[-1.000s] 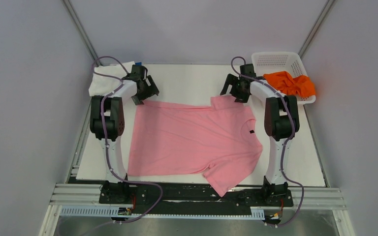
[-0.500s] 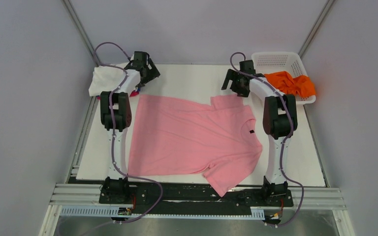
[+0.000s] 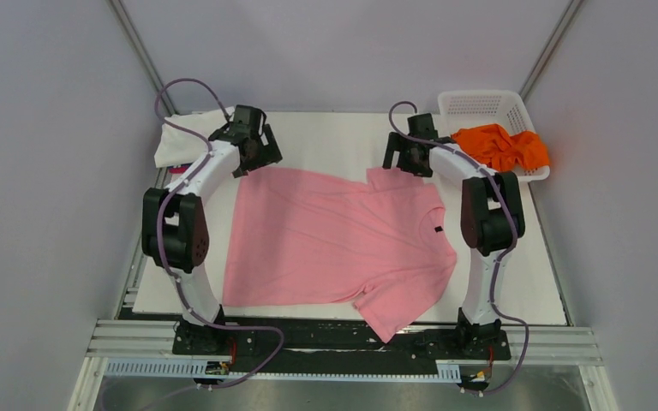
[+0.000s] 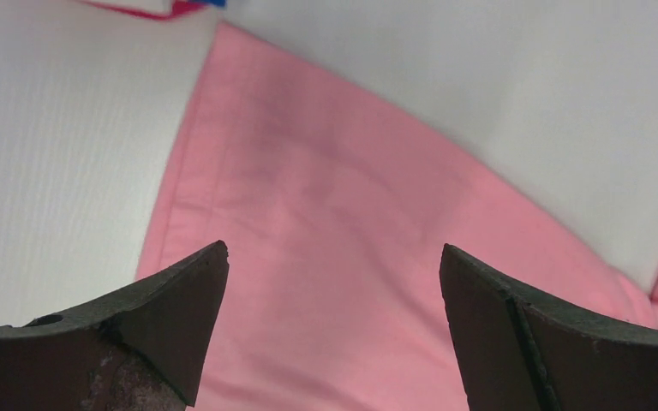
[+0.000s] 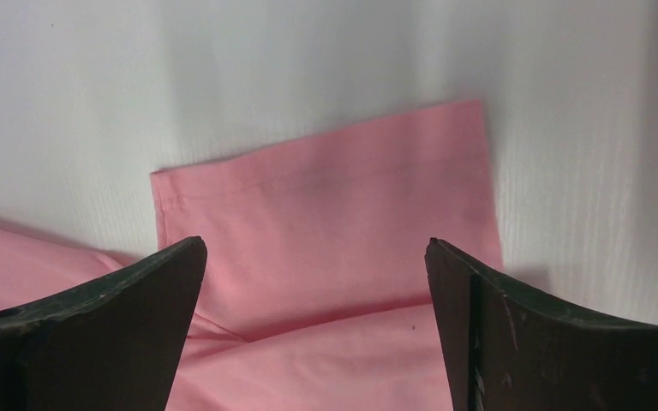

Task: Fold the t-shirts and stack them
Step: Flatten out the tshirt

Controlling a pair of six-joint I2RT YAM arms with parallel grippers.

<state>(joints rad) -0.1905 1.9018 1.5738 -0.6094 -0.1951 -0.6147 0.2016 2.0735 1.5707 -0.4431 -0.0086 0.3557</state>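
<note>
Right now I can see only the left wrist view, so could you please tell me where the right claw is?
Observer: The right claw hangs open over the far sleeve of the pink t-shirt, which lies flat on the table.
Operator: Thank you. Is there anything in the basket?
Observer: Yes, an orange t-shirt lies bunched in the white basket, spilling over its near rim.
Operator: And what lies out to the left of my arm?
Observer: A white t-shirt lies folded at the table's far left corner, beside the left claw.
</note>
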